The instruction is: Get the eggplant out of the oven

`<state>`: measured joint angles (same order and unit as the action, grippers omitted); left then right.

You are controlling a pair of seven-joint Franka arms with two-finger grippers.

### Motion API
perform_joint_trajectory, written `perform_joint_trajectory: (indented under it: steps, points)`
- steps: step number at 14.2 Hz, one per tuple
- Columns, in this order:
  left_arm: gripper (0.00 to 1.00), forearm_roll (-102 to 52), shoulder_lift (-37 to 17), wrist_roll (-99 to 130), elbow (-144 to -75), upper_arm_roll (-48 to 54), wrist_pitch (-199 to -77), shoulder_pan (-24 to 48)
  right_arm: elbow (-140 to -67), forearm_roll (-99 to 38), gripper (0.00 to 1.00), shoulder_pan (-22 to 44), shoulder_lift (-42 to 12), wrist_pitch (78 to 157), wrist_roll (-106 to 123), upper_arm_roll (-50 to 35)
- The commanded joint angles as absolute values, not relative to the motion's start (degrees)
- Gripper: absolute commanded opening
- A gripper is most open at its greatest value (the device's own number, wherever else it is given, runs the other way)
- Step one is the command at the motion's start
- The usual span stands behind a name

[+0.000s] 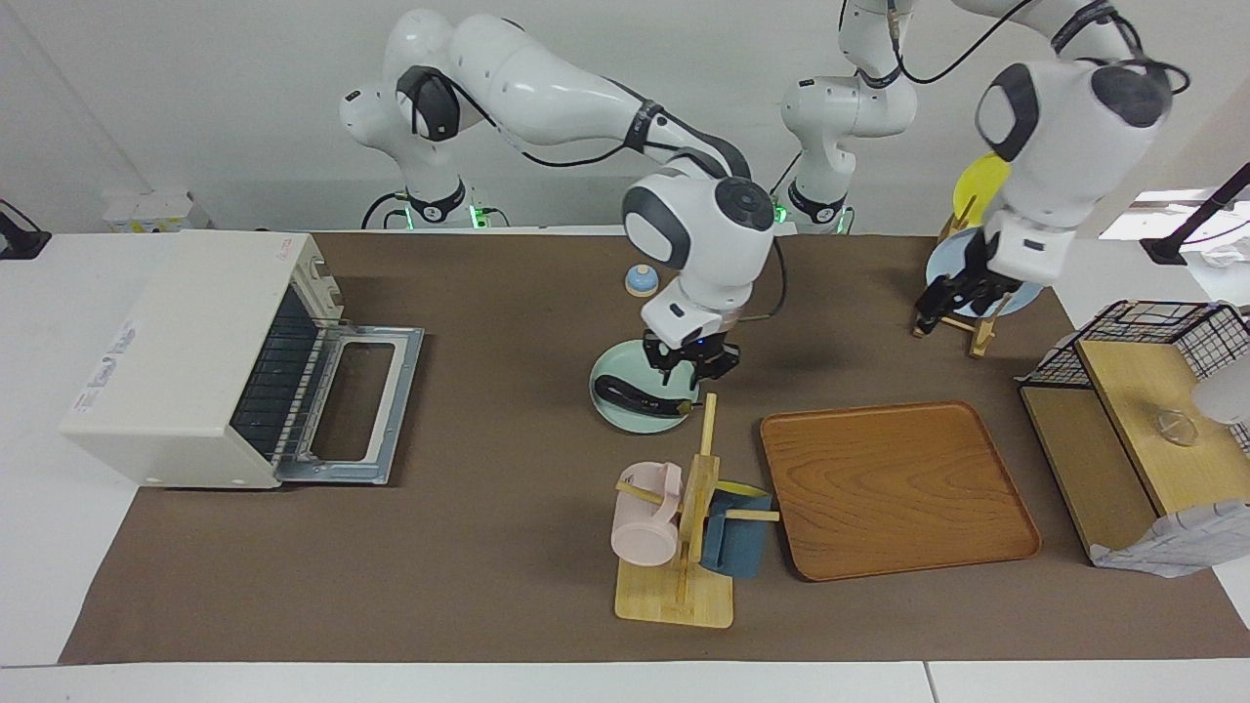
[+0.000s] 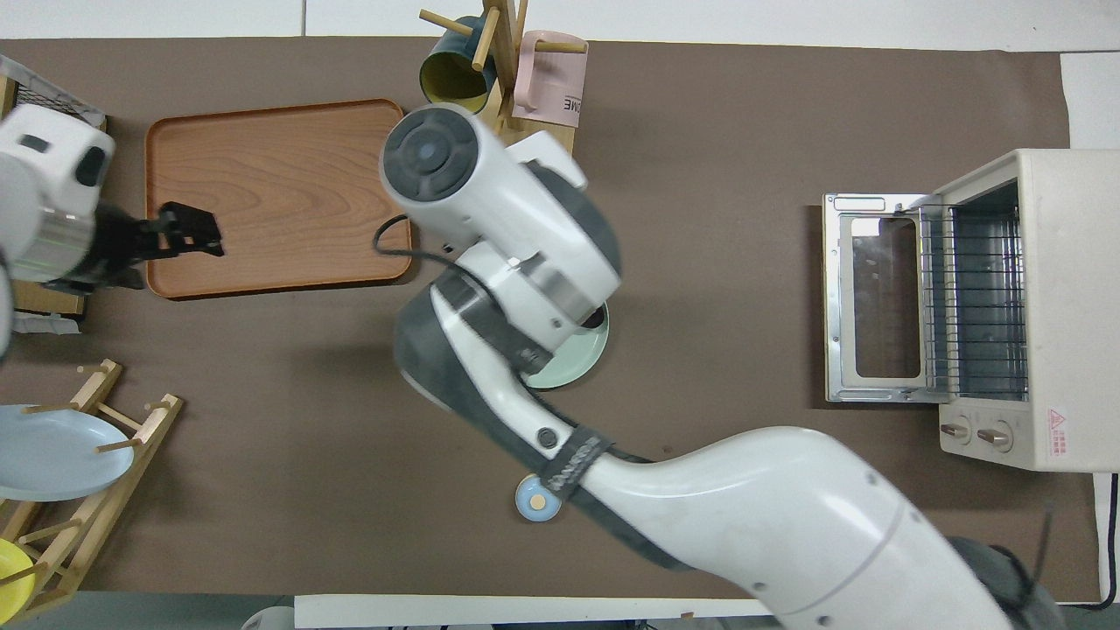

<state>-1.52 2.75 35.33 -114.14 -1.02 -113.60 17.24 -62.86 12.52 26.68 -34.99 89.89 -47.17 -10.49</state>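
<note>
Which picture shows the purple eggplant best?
The facing view. There the eggplant lies in plain sight on the mint-green plate, under the right gripper. In the overhead view the right arm covers the eggplant almost entirely; only its tip and the plate's edge show.

arms: glossy white shells | joints: dark grey | cables: black

Eggplant [image 1: 645, 394]: mostly hidden in the overhead view under the right arm.
Mint plate [image 2: 573, 363]: mostly covered there.
Right pincer [image 1: 689, 363]: hidden overhead.
Yellow plate [image 2: 10, 586], blue plate [image 2: 52, 451], wire basket [image 1: 1138, 337]: cut by picture edges.
</note>
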Motion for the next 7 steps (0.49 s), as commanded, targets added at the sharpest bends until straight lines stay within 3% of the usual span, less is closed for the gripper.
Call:
perform_joint_trajectory:
  steps: [1, 4, 7]
  points:
    - [1.0, -1.32, -3.57, 56.77, -114.7, -1.58, -122.92, 28.52, -88.33, 11.34, 0.21, 15.77, -21.66, 96.46, -37.13, -11.43]
    - [1.0, -1.41, -12.01, 76.4, -107.78, -1.5, -125.94, 38.12, -103.32, 12.13, 0.04, 5.31, -16.62, 103.07, -26.05, -11.42]
    - [1.0, -1.76, -20.27, 87.78, -102.15, -1.58, -131.29, 44.54, -110.98, 12.22, 0.01, 0.71, -14.6, 110.37, -24.08, -11.34]
